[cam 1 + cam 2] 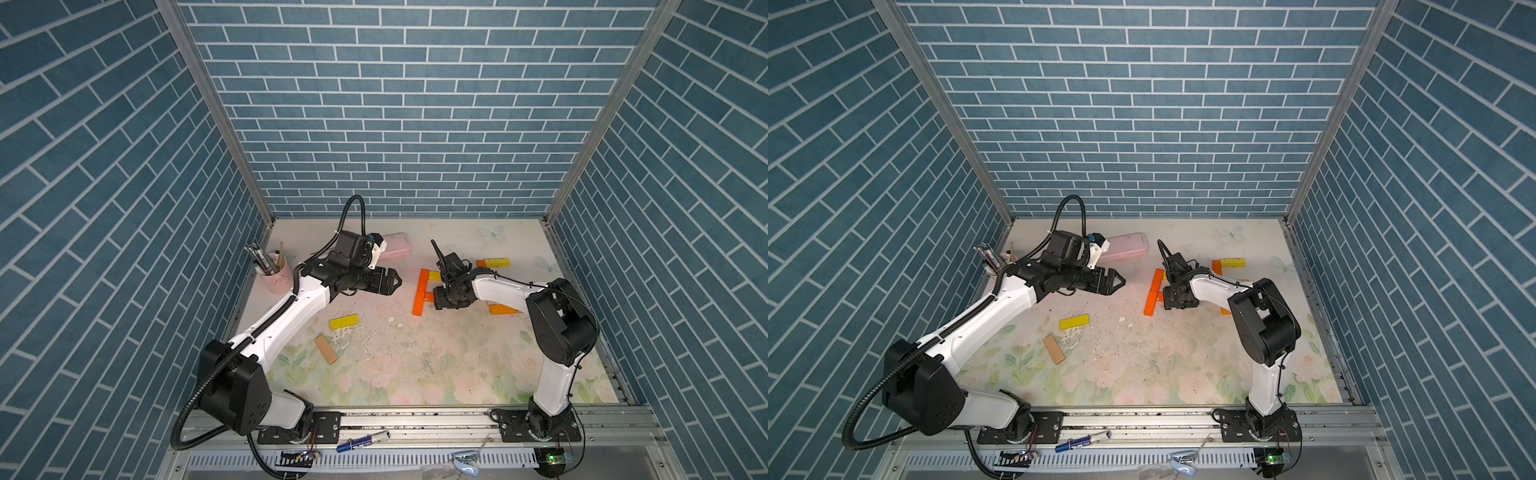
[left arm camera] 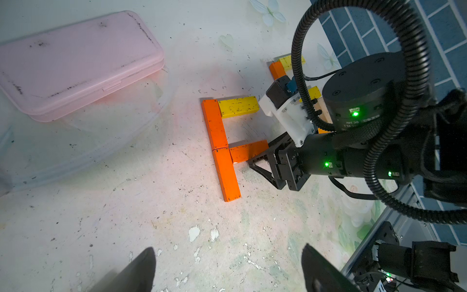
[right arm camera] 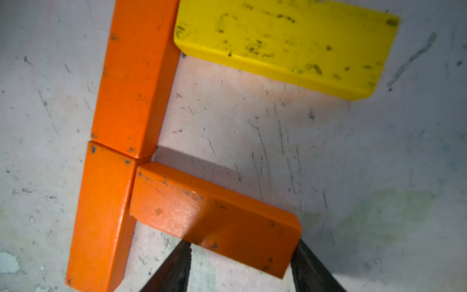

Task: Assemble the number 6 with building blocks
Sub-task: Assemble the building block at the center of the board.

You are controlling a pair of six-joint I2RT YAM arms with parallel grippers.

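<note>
Nearest, a spare tan block and a yellow block lie unused. The left gripper hangs wide and empty.

Figure so far:
- two-block orange spine
- yellow top bar
- orange middle bar at the spine joint

The right gripper brackets the middle bar's end; whether it is clamped cannot be told.

Judged remaining: lower-right side and bottom bar.

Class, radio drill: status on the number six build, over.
Left claw open, empty. Right claw straddling flat orange wooden bar, grip unconfirmed. Two-bar orange spine, yellow top bar placed. Nothing blocking.
</note>
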